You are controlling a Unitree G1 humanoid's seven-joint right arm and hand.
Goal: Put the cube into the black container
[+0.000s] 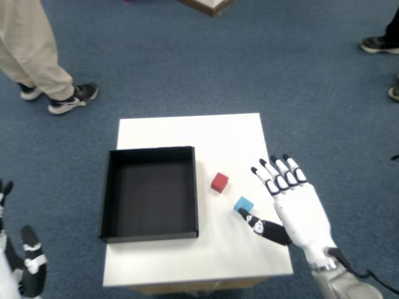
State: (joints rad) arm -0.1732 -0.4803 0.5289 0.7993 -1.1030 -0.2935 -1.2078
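Note:
A small blue cube (244, 204) lies on the white table (187, 132), right of the black container (150, 192). A red cube (219, 182) sits a little farther back, between them. The container is an open square tray with nothing inside. My right hand (293, 208) hovers at the table's right side, fingers spread and pointing away from me. Its thumb tip reaches in just below the blue cube, close to touching it. The hand is open and holds nothing.
My left hand (22, 274) hangs low at the bottom left, off the table. A person's legs and shoe (73, 98) stand on the blue carpet at the upper left. Another shoe (380, 43) shows at the upper right.

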